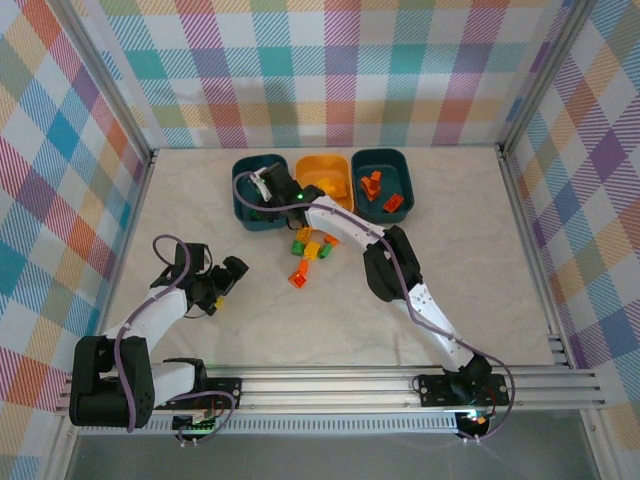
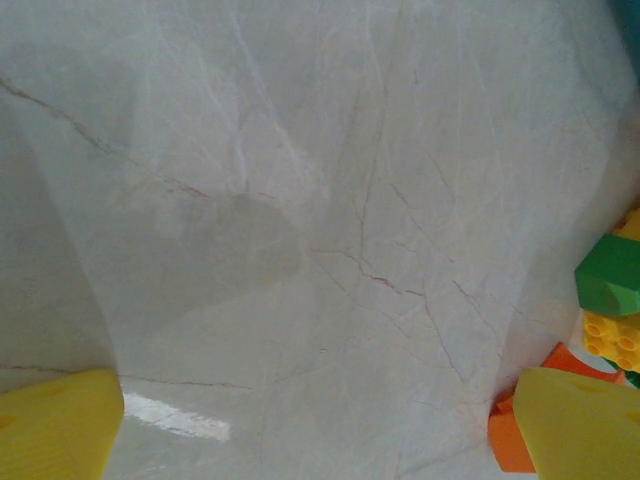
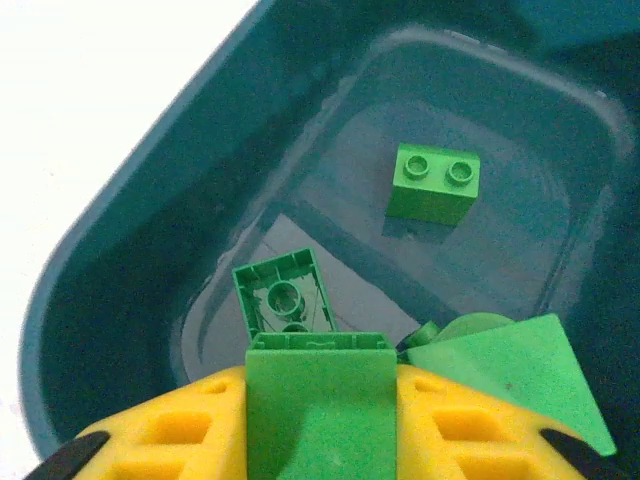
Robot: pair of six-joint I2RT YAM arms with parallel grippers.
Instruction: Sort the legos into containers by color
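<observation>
Top external: saw three tubs in a row at the far side of the table (image 1: 470, 260): left teal tub (image 1: 240, 216), yellow-orange tub (image 1: 338, 163), right teal tub (image 1: 404, 168) holding orange-red bricks (image 1: 373, 186). Saw loose bricks (image 1: 310, 252) just in front of the tubs. Found the right gripper (image 1: 262, 188) over the left teal tub and the left gripper (image 1: 234, 274) low, well apart from the pile.

Left wrist: saw yellow fingers (image 2: 60, 425) spread wide above bare table, gripping nothing, with a green brick (image 2: 610, 276) and a yellow brick (image 2: 612, 338) at the right edge.

Right wrist: found the jaws clamped on a held green brick (image 3: 320, 395) above the tub floor, where a two-stud green brick (image 3: 435, 184) and an upturned green brick (image 3: 285, 295) lay.
</observation>
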